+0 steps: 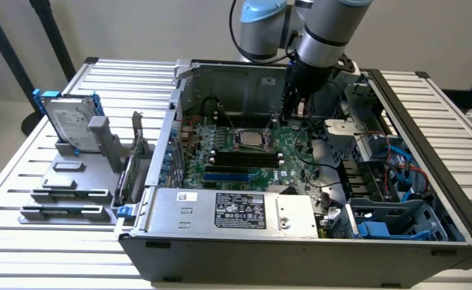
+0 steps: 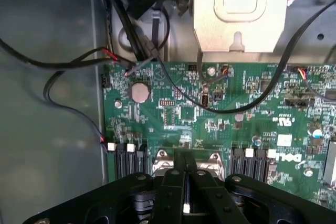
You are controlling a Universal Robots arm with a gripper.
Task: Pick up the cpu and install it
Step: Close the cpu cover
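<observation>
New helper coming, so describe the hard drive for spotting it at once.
Find the open computer case; grey holder blocks sit beside it, toward the exterior view's left. The hard drive stands upright there, alone in being silver with blue rails.

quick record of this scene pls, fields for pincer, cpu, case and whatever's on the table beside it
pincer: shut, fingers together, low inside the case over the motherboard
cpu: silver square, appears seated on the motherboard, to the exterior view's left of the pincer
case: open, on the slatted table
hard drive: upright in a grey holder, exterior view's left of the case
</observation>
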